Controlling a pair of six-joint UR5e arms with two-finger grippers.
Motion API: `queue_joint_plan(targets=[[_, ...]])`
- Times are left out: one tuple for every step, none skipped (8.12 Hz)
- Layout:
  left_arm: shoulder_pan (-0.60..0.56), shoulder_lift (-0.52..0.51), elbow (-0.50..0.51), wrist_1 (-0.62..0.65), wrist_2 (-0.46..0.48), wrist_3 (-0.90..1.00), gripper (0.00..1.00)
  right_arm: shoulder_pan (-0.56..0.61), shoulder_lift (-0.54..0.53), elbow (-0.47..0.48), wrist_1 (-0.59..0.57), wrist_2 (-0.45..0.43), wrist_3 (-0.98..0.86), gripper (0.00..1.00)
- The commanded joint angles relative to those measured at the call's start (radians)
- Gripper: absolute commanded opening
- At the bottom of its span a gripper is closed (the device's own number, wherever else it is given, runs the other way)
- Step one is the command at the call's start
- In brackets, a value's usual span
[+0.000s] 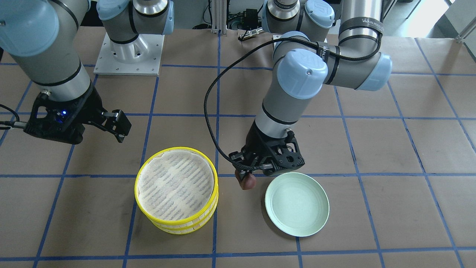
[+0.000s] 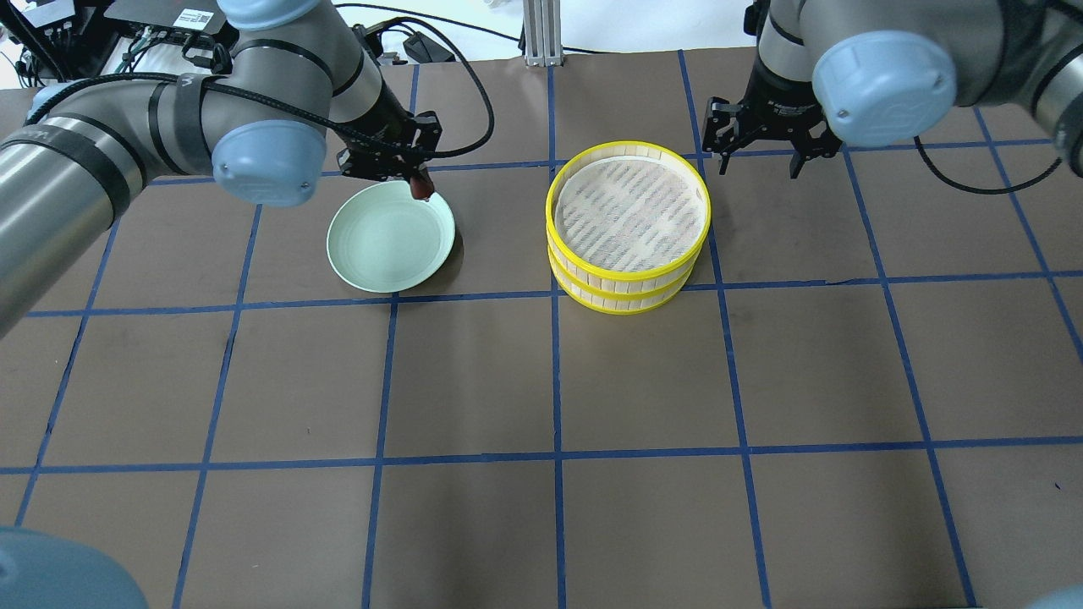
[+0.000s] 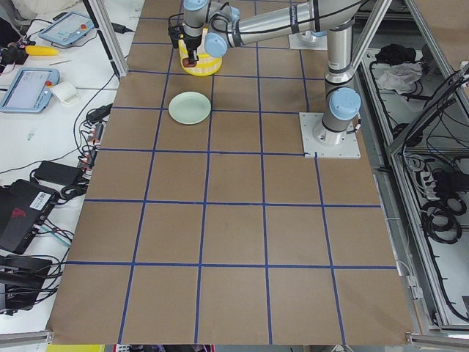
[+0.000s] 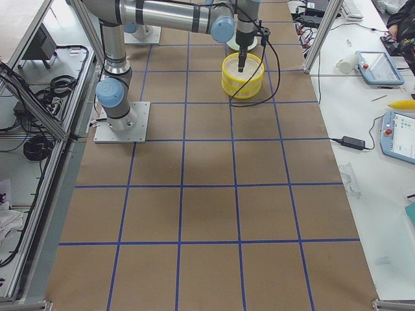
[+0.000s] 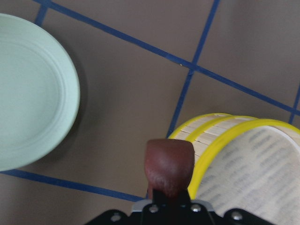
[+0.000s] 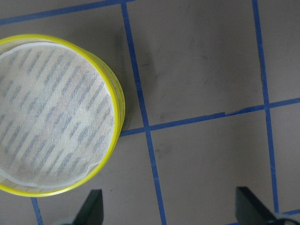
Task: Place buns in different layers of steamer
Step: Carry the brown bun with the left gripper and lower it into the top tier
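The yellow-rimmed steamer point(image 1: 176, 190) stands with its two tiers stacked, and the top cloth liner is bare point(image 2: 628, 218). My left gripper point(image 1: 246, 179) is shut on the dark reddish-brown bun point(image 1: 248, 181) and holds it above the table between the green plate and the steamer. The bun also shows in the left wrist view point(image 5: 168, 166) and in the overhead view point(image 2: 421, 186). My right gripper point(image 2: 760, 159) is open and empty, hovering just beyond the steamer; its fingertips point(image 6: 92, 211) show in the right wrist view. The cream-white bun is not visible in any view.
A pale green plate point(image 1: 297, 204) lies empty beside the steamer; it also shows in the overhead view point(image 2: 390, 238). Brown paper with blue tape lines covers the table. A black cable point(image 1: 212, 111) loops from the left wrist.
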Motion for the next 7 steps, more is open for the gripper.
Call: queue_joint_plan(targets=[[-0.092,-0.006,-0.001,0.029,-0.153,-0.097,0.0,-0.003,-0.074,-0.008,0.088,0.016,-0.011,1.0],[-0.11,-0.019,-0.002,0.031,-0.175,-0.103,0.0,-0.003,-0.097,-0.008,0.092,0.064,-0.013,1.0],[-0.121,-0.042,-0.002,0.081,-0.175,-0.105,0.0,-0.003,-0.108,-0.006,0.094,0.055,-0.014,1.0],[-0.121,-0.088,0.001,0.162,-0.225,-0.105,0.02,-0.003,-0.119,-0.008,0.092,0.055,-0.016,1.0],[-0.121,-0.126,0.005,0.221,-0.252,-0.111,0.18,-0.004,-0.128,-0.006,0.092,0.046,-0.031,1.0],[-0.121,-0.134,0.005,0.223,-0.243,-0.111,0.55,-0.006,-0.13,-0.006,0.088,0.008,-0.073,1.0],[-0.121,-0.134,0.005,0.221,-0.238,-0.119,0.76,-0.006,-0.13,-0.006,0.088,0.01,-0.075,1.0]])
